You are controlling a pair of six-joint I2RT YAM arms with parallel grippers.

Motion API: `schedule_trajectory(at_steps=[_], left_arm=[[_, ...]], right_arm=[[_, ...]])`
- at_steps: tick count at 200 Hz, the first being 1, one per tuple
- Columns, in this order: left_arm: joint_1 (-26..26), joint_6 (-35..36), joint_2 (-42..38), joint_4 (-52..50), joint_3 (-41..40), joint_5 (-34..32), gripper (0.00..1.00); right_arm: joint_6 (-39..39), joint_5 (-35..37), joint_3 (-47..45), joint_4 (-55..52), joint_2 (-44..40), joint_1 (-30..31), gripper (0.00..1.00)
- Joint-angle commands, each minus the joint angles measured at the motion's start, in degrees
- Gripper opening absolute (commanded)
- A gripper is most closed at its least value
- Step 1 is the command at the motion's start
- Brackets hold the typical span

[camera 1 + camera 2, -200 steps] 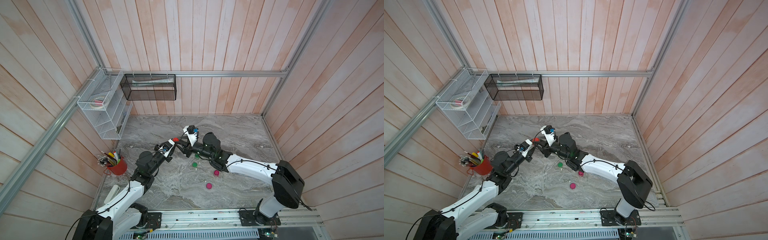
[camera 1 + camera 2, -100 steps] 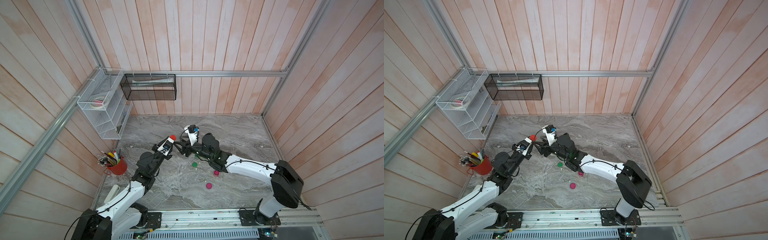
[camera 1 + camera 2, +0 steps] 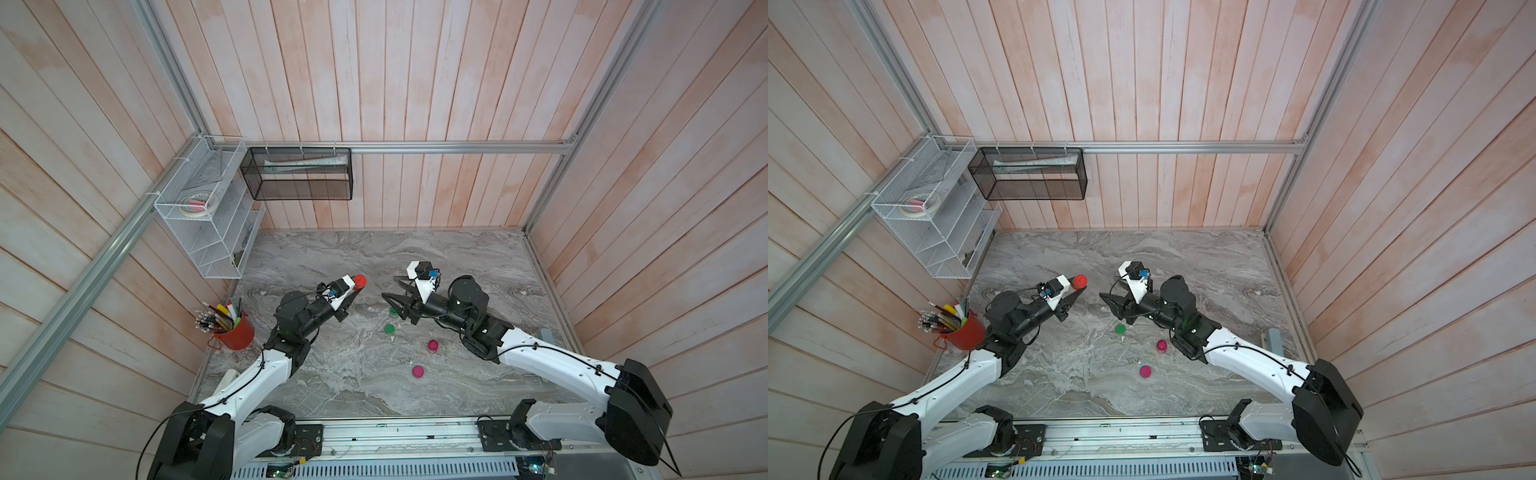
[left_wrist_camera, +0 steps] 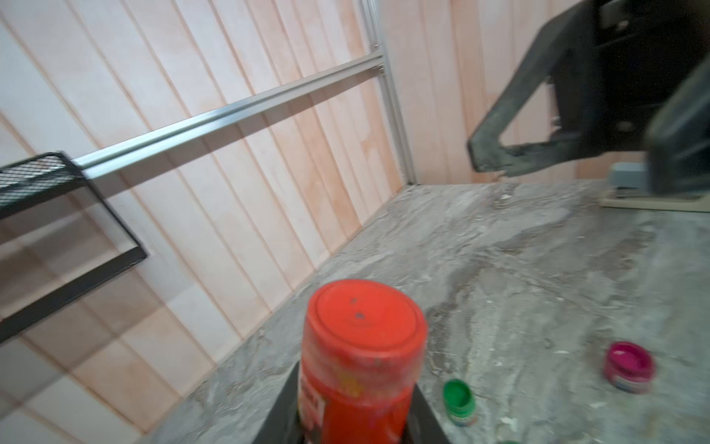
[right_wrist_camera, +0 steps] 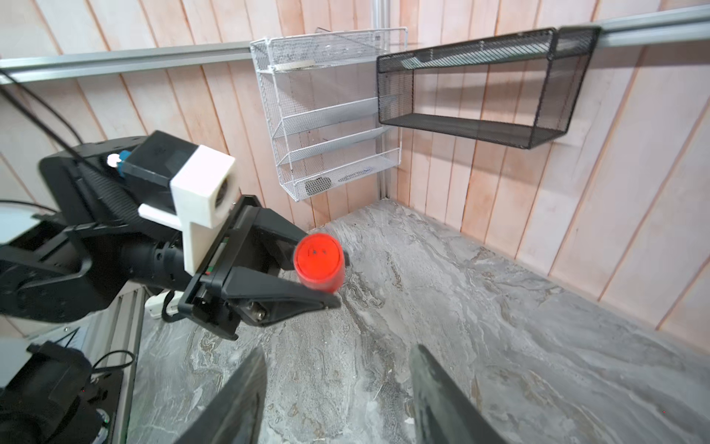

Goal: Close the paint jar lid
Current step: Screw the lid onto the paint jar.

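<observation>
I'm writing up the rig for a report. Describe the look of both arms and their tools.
Both the left arm and right arm have white shell links, black joint housings and a thin black cable along the outside. The left tool and right tool are black with two tapering wedge fingers. Each wrist bears a white camera block with a blue connector.

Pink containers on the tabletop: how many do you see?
2. One pink container stands beside the right arm; the second pink container sits apart, nearer the front rail. The arms could hide others.
</observation>
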Motion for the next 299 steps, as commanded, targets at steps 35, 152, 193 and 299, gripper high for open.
schedule_trajectory(at_steps=[35, 152, 193, 299], left_arm=[[0.2, -6.7, 2.7, 2.5, 1.8, 21.9, 0.28], [0.2, -6.7, 2.6, 2.2, 1.9, 22.5, 0.28], [0.2, -6.6, 2.6, 2.2, 1.8, 22.3, 0.28], [0.1, -6.2, 2.4, 2.0, 1.8, 19.4, 0.28]], right_arm=[[-6.2, -10.2, 2.9, -2.7, 1.7, -1.2, 0.54], [-9.0, -15.8, 8.0, -6.8, 7.2, 0.2, 0.49], [-9.7, -14.6, 8.5, -7.8, 8.0, 1.2, 0.43], [-9.1, -9.7, 9.5, -9.4, 9.1, 2.0, 0.26]])
